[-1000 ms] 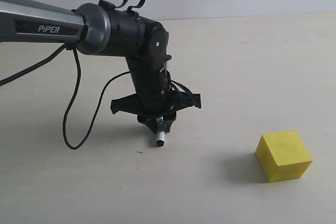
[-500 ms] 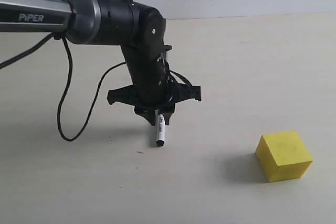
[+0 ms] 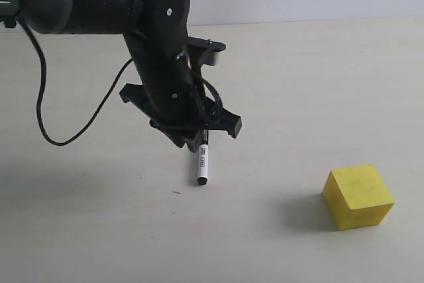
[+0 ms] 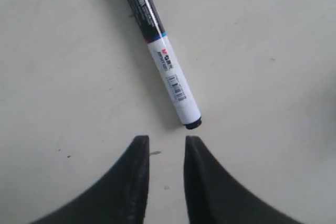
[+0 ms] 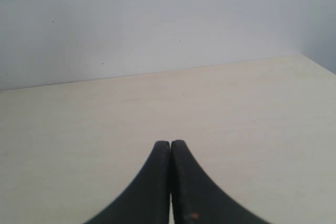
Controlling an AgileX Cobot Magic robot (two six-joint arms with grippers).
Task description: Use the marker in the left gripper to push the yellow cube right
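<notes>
The marker [image 3: 203, 162] lies flat on the table, black cap toward the arm and black end toward the front edge. In the left wrist view the marker [image 4: 160, 51] rests just beyond the fingertips, not between them. My left gripper [image 3: 194, 142] hangs above the marker's cap end; the left gripper [image 4: 163, 140] is open and holds nothing. The yellow cube [image 3: 358, 196] sits at the front right, well apart from the marker. My right gripper [image 5: 170, 143] is shut on nothing, and it does not appear in the exterior view.
A black cable [image 3: 50, 120] loops down from the left arm over the table at the left. Bare beige tabletop [image 3: 271, 183] lies between the marker and the cube. A pale wall [image 5: 157, 19] stands behind the table.
The left arm has lifted and swung toward the upper left. The marker still lies on the table. The cube has not moved.
</notes>
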